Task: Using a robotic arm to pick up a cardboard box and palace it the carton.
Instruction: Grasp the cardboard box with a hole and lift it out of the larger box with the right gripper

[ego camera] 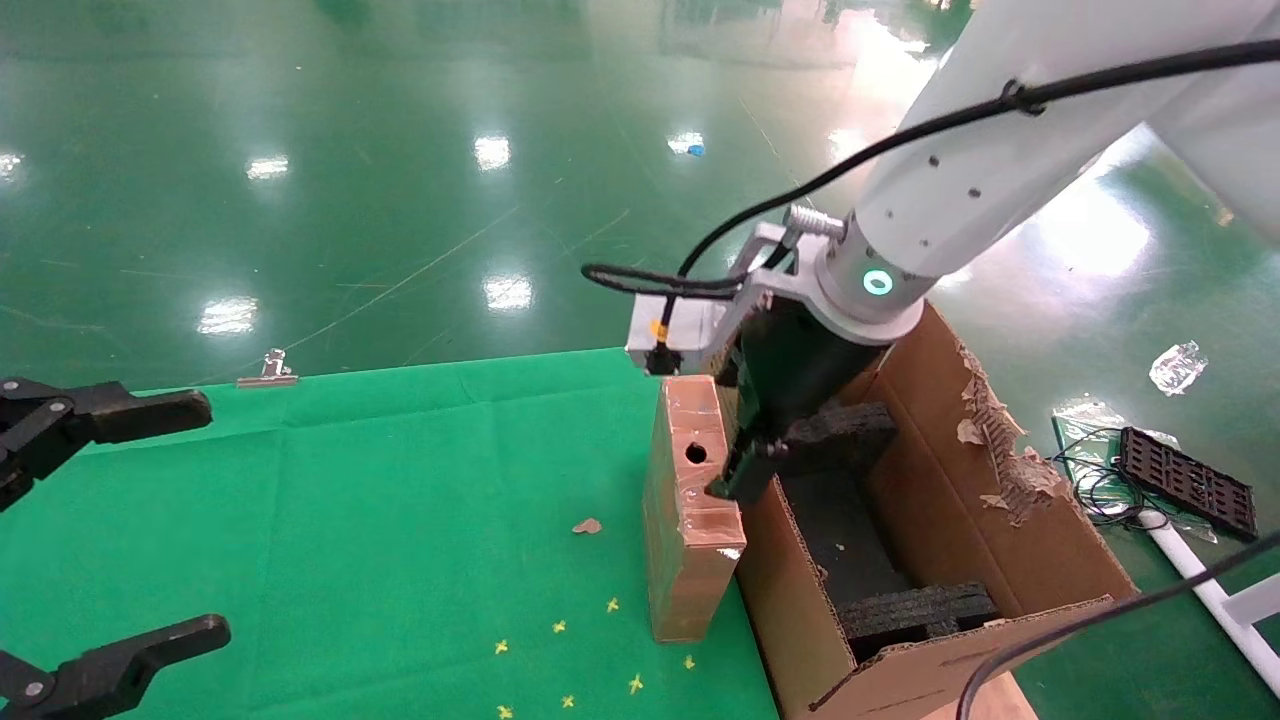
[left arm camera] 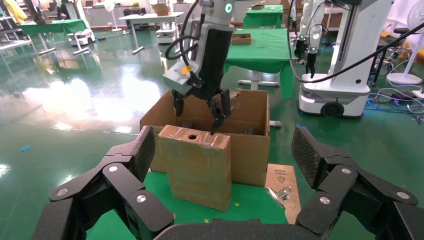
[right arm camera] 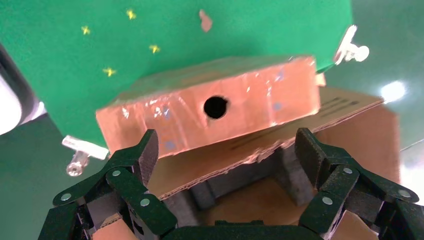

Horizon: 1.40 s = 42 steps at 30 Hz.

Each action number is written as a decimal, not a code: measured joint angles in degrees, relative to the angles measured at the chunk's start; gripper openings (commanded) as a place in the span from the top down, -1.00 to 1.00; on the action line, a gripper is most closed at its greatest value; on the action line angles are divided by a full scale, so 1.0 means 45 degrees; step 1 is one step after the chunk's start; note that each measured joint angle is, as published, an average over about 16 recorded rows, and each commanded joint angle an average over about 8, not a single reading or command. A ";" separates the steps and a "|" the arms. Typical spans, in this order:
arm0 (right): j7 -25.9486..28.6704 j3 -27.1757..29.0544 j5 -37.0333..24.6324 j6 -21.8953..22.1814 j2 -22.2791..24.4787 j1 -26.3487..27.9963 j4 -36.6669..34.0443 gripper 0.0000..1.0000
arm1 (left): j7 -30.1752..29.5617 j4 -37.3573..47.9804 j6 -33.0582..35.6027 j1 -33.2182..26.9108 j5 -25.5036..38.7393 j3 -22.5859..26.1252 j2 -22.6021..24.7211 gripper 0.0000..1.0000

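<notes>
Right gripper [ego camera: 745, 455]: your jaws spread, above the carton [ego camera: 1000, 540].
Cardboard box [ego camera: 690, 520]: upright, touching carton's side.
Left gripper [ego camera: 110, 530]: jaws apart, well away.

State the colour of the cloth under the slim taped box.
Green cloth, clearest in the head view.

The carton [ego camera: 1010, 560] runs off the head view's bottom edge.

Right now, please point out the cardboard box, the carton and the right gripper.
cardboard box [ego camera: 690, 540]: head view, its taped side.
carton [ego camera: 1000, 540]: head view, its inner wall.
right gripper [left arm camera: 200, 107]: left wrist view, between its open fingertips.
</notes>
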 measured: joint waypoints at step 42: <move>0.3845 -0.3041 0.3809 0.0183 -0.4220 -0.0495 -1.3199 0.80 | 0.0019 0.0000 -0.0017 -0.0008 -0.0026 0.0038 -0.0016 -1.00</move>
